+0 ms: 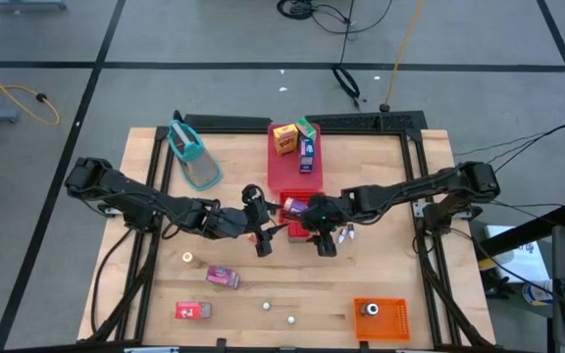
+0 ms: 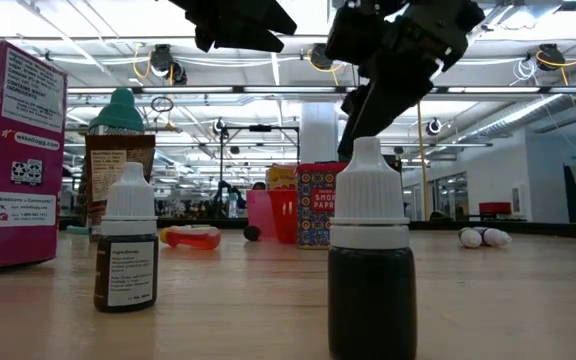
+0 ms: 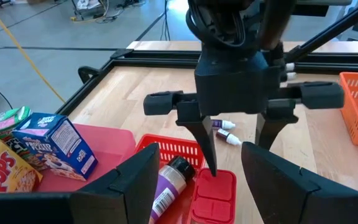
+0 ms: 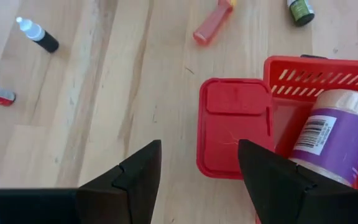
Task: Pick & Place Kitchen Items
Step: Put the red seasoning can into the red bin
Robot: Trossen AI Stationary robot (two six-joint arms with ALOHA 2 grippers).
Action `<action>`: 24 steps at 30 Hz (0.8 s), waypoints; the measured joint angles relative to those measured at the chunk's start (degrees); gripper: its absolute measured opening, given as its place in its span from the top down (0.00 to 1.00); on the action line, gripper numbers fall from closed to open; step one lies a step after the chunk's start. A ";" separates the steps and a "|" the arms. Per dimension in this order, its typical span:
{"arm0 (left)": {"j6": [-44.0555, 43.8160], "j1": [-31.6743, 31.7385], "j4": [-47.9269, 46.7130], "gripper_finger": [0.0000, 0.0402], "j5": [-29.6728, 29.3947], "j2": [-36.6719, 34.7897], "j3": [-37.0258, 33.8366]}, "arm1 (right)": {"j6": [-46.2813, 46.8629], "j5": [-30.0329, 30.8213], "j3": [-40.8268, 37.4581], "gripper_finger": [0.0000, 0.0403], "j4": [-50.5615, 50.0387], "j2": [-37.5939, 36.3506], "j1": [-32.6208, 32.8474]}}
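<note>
My left gripper hangs open over the table's middle. Just to its right, my right gripper is open too, fingers pointing down above an upright red paprika tin. That tin stands against a small red basket holding a purple-labelled bottle on its side. In the left wrist view, the right gripper's fingers hover just over the red tin; I see no touch. Yellow and blue cartons stand on the red tray. A pink carton and a red carton lie near the front.
Two small dropper bottles lie right of the right gripper. An orange-red tube and a small black-capped bottle lie on the wood. The orange bin sits front right, a teal strainer far left. Two white-capped dropper bottles stand at the front.
</note>
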 joint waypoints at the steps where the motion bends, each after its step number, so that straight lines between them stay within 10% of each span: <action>1: 0.00 0.00 0.00 0.43 0.00 0.00 0.02 | -0.03 0.28 -0.41 0.49 0.42 0.02 0.00; 24: -0.22 0.00 0.00 0.43 0.00 0.00 0.00 | -0.08 4.24 -1.40 0.36 3.10 1.05 0.04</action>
